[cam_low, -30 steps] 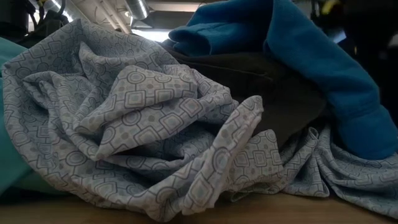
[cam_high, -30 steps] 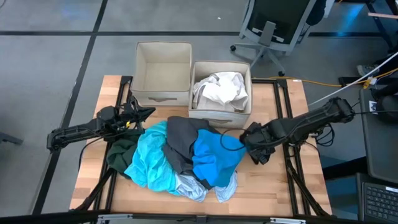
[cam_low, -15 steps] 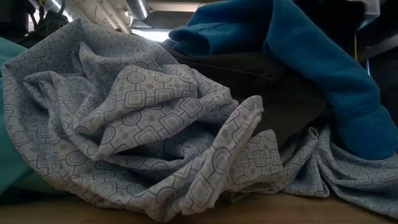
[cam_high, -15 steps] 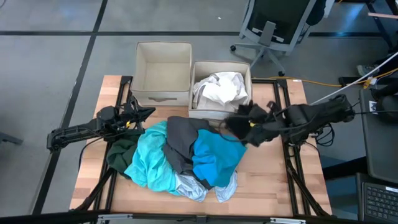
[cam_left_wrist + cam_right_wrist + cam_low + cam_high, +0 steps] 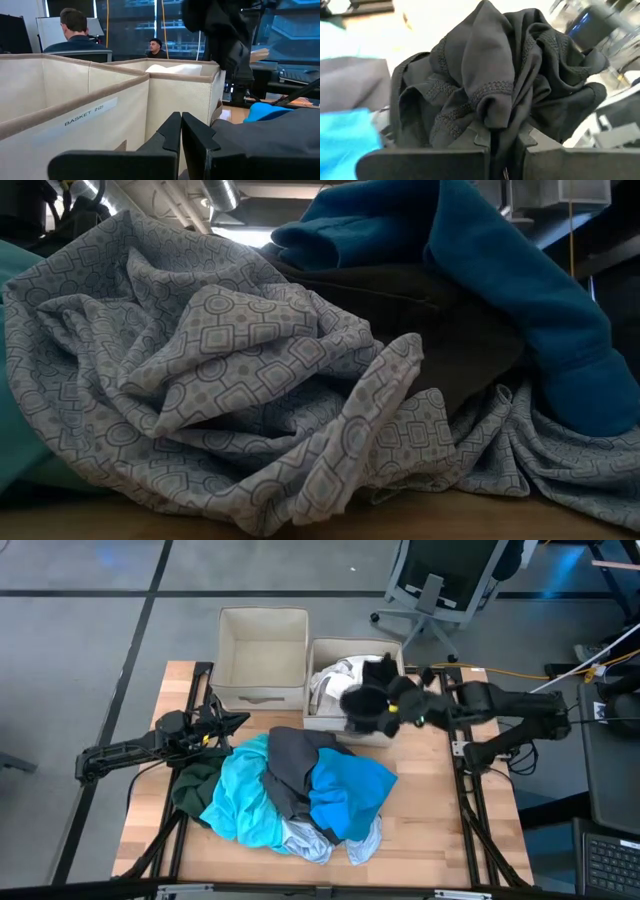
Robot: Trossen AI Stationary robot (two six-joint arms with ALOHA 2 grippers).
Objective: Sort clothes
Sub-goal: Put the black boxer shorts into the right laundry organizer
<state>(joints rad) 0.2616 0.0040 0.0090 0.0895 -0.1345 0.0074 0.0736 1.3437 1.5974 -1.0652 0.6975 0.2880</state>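
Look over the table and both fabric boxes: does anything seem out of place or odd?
Nothing stands out. The left beige fabric box is empty, the right beige fabric box holds a white garment, and the right hand carries a black garment over it.

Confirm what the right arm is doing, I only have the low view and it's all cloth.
Observer: The right claw is shut on a black garment and holds it over the right beige box.
Operator: Anything in that box already?
Observer: Yes, a white garment lies in it. The left beige box shows nothing inside.
Operator: And the left arm?
Observer: The left claw is shut, holding nothing, at the table's left side beside the pile, pointing toward the front of the boxes.
Operator: What tops the pile?
Observer: The bright blue garment, lying over the dark grey garment.
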